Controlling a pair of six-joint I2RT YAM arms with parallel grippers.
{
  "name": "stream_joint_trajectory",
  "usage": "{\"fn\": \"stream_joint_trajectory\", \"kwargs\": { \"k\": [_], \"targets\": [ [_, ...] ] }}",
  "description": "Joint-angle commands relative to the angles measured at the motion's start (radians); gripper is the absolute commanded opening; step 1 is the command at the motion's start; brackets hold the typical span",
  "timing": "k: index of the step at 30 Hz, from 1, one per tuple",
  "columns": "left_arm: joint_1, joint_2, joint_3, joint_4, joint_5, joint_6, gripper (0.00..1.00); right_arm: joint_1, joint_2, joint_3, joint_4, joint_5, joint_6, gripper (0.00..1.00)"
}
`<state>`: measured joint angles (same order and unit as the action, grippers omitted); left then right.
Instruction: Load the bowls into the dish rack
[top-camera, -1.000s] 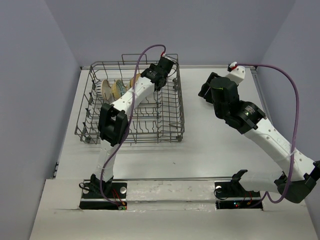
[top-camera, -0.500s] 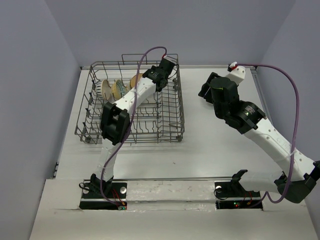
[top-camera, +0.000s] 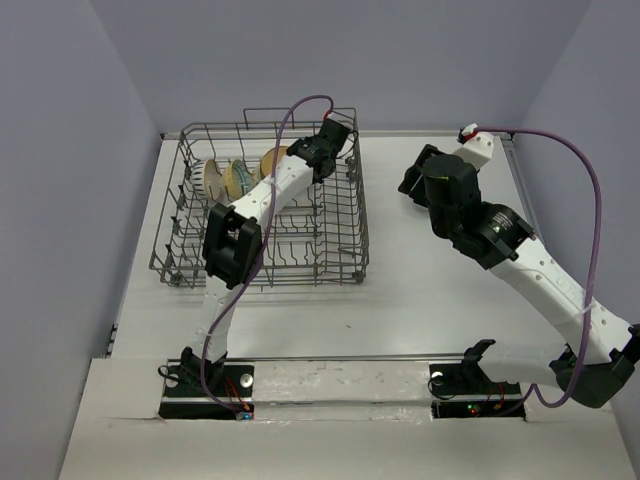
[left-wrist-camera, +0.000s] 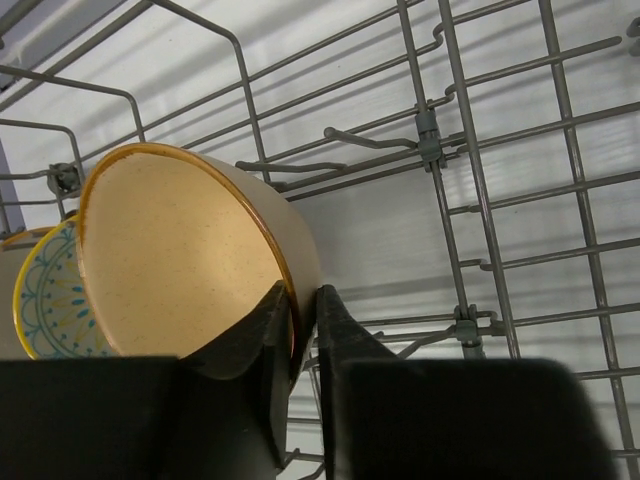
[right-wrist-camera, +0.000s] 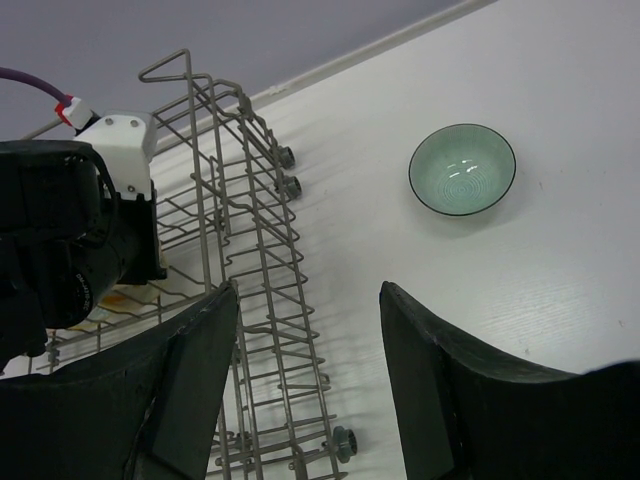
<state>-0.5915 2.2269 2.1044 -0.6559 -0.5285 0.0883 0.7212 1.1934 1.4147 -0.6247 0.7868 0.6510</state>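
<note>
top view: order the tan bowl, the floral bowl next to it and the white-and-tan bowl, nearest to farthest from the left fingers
1. tan bowl, clamped in the left fingers, right end of the row
2. floral bowl, just left of it
3. white-and-tan bowl, left end of the row

The tan bowl (left-wrist-camera: 180, 270) and a floral bowl (left-wrist-camera: 45, 300) stand on edge in the wire dish rack (top-camera: 290, 265); the teal bowl (right-wrist-camera: 462, 169) sits upright outside.

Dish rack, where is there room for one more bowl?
In the grey wire dish rack, the near half shows bare tines, as does the right side beside the plain tan bowl pinched by the left gripper. The far-left corner is crowded with standing bowls.
</note>
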Motion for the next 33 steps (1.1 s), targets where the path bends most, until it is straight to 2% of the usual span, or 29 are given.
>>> {"fn": "stream_joint_trajectory", "kwargs": {
  "k": [1, 4, 14, 18, 22, 24, 25, 26, 27, 29, 31, 33],
  "targets": [
    [0.005, -0.015, 0.051, -0.010, -0.025, -0.002, 0.11, 0.004, -0.028, 0.017, 0.011, 0.038, 0.004, 0.65],
    [0.004, -0.016, 0.058, -0.017, -0.034, -0.004, 0.00, 0.004, -0.026, 0.017, 0.011, 0.038, 0.004, 0.64],
    [-0.021, -0.073, 0.078, -0.024, -0.110, 0.001, 0.00, 0.004, -0.015, 0.020, 0.017, 0.031, 0.003, 0.65],
    [-0.030, -0.157, 0.134, -0.036, -0.064, -0.018, 0.00, 0.004, -0.014, 0.029, 0.016, 0.032, -0.002, 0.65],
    [-0.028, -0.257, 0.145, -0.004, 0.138, -0.059, 0.00, 0.004, -0.015, 0.035, 0.017, 0.034, -0.004, 0.64],
    [-0.025, -0.306, 0.096, 0.068, 0.307, -0.120, 0.00, 0.004, -0.017, 0.035, 0.017, 0.034, -0.004, 0.65],
    [-0.021, -0.369, 0.001, 0.112, 0.361, -0.142, 0.00, 0.004, -0.018, 0.035, 0.017, 0.032, -0.004, 0.65],
    [-0.018, -0.403, -0.054, 0.157, 0.481, -0.166, 0.00, 0.004, -0.018, 0.035, 0.017, 0.032, -0.004, 0.64],
    [-0.013, -0.465, -0.170, 0.258, 0.546, -0.223, 0.00, 0.004, -0.023, 0.033, 0.017, 0.032, -0.004, 0.64],
    [0.004, -0.542, -0.282, 0.414, 0.696, -0.316, 0.00, 0.004, -0.032, 0.029, 0.014, 0.034, -0.005, 0.64],
    [0.016, -0.585, -0.447, 0.531, 0.793, -0.383, 0.00, 0.004, -0.035, 0.027, 0.016, 0.034, -0.005, 0.64],
    [0.032, -0.624, -0.532, 0.673, 0.902, -0.448, 0.00, 0.004, -0.037, 0.026, 0.013, 0.032, -0.007, 0.64]
  ]
}}
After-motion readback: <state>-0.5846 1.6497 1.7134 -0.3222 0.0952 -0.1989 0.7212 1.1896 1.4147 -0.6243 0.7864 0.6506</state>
